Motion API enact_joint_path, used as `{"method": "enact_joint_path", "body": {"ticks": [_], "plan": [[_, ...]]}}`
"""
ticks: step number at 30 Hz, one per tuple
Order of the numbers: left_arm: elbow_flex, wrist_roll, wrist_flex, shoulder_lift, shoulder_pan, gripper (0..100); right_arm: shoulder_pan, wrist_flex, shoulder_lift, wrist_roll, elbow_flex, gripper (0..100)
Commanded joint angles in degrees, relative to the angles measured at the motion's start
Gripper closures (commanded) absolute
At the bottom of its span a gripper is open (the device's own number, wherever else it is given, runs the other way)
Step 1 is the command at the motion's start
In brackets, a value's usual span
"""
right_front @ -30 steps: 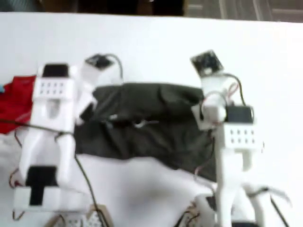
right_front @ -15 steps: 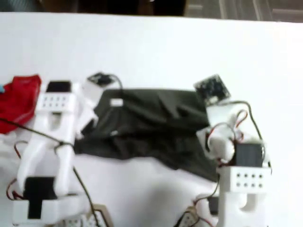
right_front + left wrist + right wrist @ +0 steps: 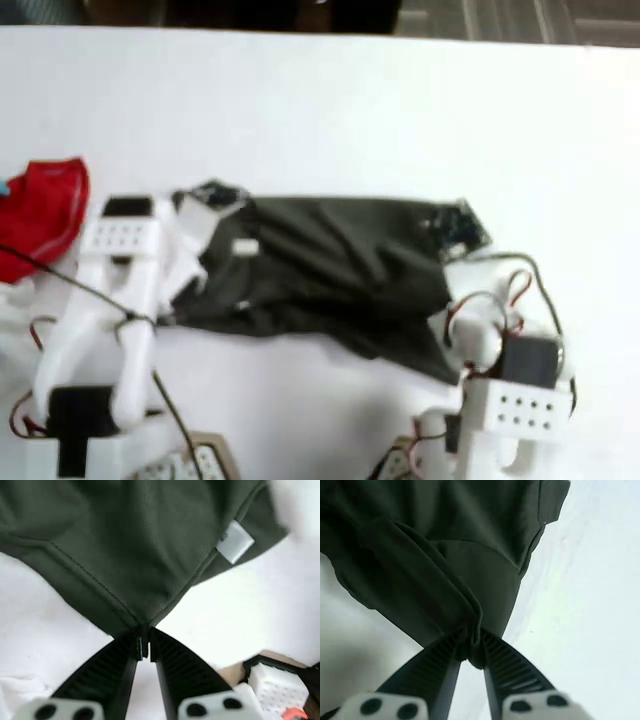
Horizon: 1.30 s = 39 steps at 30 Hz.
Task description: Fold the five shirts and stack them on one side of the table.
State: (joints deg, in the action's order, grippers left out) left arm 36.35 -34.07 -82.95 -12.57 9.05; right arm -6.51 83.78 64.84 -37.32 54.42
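My left pincer (image 3: 145, 636) and right pincer (image 3: 472, 641), both pinching the dark shirt (image 3: 340, 262), have pulled it toward 6 o'clock, starting its fold.

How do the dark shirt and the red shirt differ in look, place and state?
The dark shirt is spread wide across the middle of the table; the red shirt is bunched off to one side. The left gripper and right gripper pinch the dark shirt; nothing holds the red shirt. Both lie on the table.
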Motion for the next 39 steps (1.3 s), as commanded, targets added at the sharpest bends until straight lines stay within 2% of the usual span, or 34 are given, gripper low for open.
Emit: {"method": "enact_joint_path", "body": {"ticks": [1,8,13,16,20,24,27,30,32,33,34,35,39], "plan": [[2.59,-0.53,4.48,-2.37,0.53,97,-2.15,-3.21,1.1,-3.43,3.96,98.1],[3.47,-0.53,5.8,-2.46,0.62,97,-3.3,-4.09,1.1,-10.29,10.29,98.1],[3.3,-1.41,5.36,-2.81,4.4,97,-2.86,-3.65,1.1,-10.9,10.29,97.7],[1.63,-4.84,3.16,-2.55,7.91,97,-2.86,-1.63,1.1,-10.99,10.29,90.5],[-5.58,-6.24,-2.2,-2.81,12.13,97,-2.77,-1.45,1.19,-11.08,7.65,80.9],[-16.66,-6.33,-9.85,-2.37,12.48,89,-2.77,-1.36,1.19,-10.55,-0.44,80.8],[-23.16,-8.35,-12.66,-2.37,12.4,83,-2.86,-1.89,1.01,-10.37,-6.59,80.8],[-27.56,-8.7,-12.92,-2.37,12.48,82,-2.86,-6.55,0.4,-5.01,-8.97,82.1],[-29.32,-8.35,-11.87,-2.29,12.22,86,-2.24,-12.26,-1.45,-0.18,-8.53,92.0],[-29.49,-7.12,-10.2,-2.11,11.25,91,-0.84,-15.52,-3.3,1.67,-8.18,98.9],[-29.49,-4.75,-8.35,-1.58,10.2,98,0.66,-18.07,-5.67,2.81,-8.0,98.2],[-29.49,-2.55,-7.03,-0.44,8.97,98,2.07,-19.91,-8.92,3.96,-8.0,95.9],[-30.73,1.67,-3.52,8.79,2.99,97,7.78,-26.33,-25.27,8.26,-11.6,97.8]]}}
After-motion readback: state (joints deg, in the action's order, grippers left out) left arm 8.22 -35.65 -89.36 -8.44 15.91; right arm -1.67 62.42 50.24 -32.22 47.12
